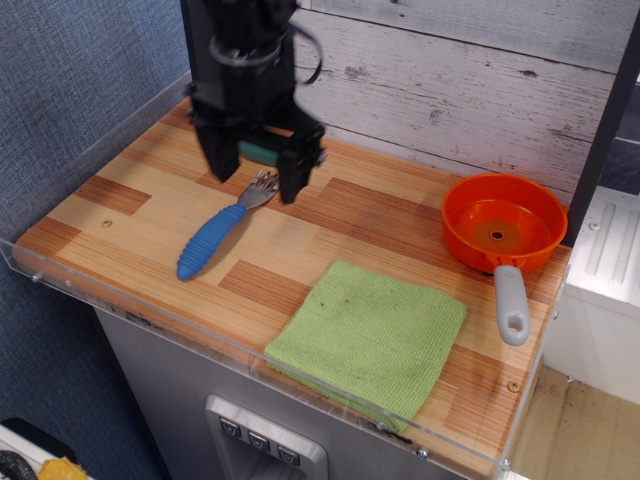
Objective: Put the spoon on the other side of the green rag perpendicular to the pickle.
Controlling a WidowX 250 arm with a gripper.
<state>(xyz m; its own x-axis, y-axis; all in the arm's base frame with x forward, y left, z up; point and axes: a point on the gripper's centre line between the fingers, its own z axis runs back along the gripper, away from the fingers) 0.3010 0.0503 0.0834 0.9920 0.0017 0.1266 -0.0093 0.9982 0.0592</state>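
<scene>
Observation.image, one fork (pixel 222 229), one green rag (pixel 368 337), one pickle (pixel 261 152), one empty open hand (pixel 254 170)

A wooden bench (pixel 380 215) of light and reddish planks has a clear plastic rim (pixel 120 300) along its front edge. Behind it runs a whitewashed plank wall (pixel 450 80) (weathered, knotty). Blue textured panelling (pixel 70 80), perhaps fabric, covers the left.

Black boxy arm, black looping cable, black two-fingered end effector (pixel 254 178), blocky fingers
</scene>
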